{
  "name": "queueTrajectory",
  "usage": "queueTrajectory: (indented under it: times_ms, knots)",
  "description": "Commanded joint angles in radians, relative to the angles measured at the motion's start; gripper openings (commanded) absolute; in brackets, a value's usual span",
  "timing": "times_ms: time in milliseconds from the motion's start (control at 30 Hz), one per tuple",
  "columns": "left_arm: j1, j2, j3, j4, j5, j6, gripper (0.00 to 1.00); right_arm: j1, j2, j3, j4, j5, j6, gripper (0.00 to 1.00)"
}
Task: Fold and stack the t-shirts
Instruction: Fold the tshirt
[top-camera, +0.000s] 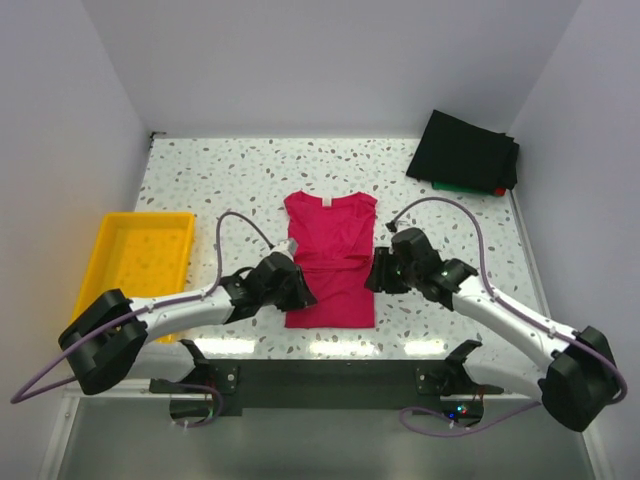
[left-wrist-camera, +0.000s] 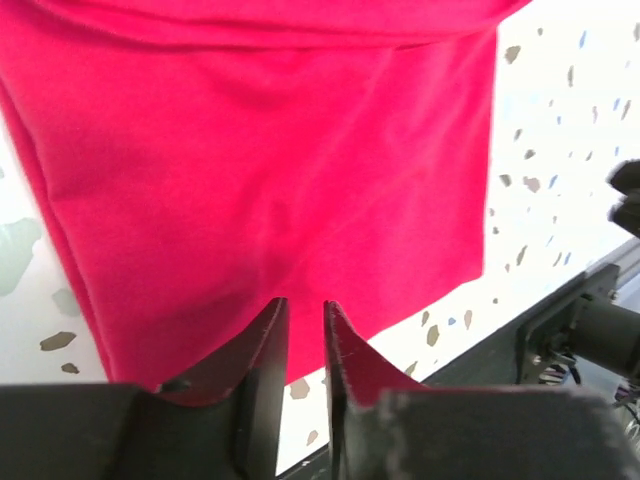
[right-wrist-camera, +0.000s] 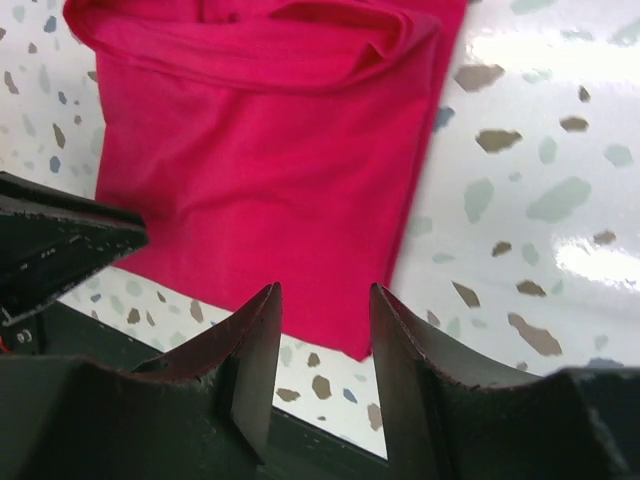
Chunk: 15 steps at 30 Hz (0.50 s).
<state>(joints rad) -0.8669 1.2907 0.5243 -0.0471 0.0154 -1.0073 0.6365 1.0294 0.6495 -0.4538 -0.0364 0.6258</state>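
With the pink shirt (top-camera: 330, 250) part-folded, left gripper (left-wrist-camera: 303, 305) and right gripper (right-wrist-camera: 325, 290) hover slightly open, seemingly empty, so next they must pinch its hem.

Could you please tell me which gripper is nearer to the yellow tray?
Left. The left gripper is at the pink t-shirt's left edge, on the side of the yellow tray; the right gripper is at the shirt's opposite edge, farther away.

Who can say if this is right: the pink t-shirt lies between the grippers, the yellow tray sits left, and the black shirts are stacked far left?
One slip: the black shirts are stacked far right, as the top external view shows. The pink t-shirt and yellow tray are as stated.
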Motion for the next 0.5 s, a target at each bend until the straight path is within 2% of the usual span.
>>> queueTrajectory:
  times_ms: [0, 300, 467]
  knots:
    - [0.0, -0.036, 0.034, 0.032, -0.026, 0.003, 0.27, 0.041, 0.104, 0.08, 0.064, 0.026, -0.015, 0.44]
    - [0.052, -0.017, -0.013, 0.164, -0.02, -0.03, 0.48, 0.17, 0.349, 0.22, 0.133, 0.138, -0.012, 0.41]
    - [0.095, -0.074, -0.165, 0.34, 0.014, -0.082, 0.61, 0.218, 0.463, 0.282, 0.13, 0.217, -0.014, 0.4]
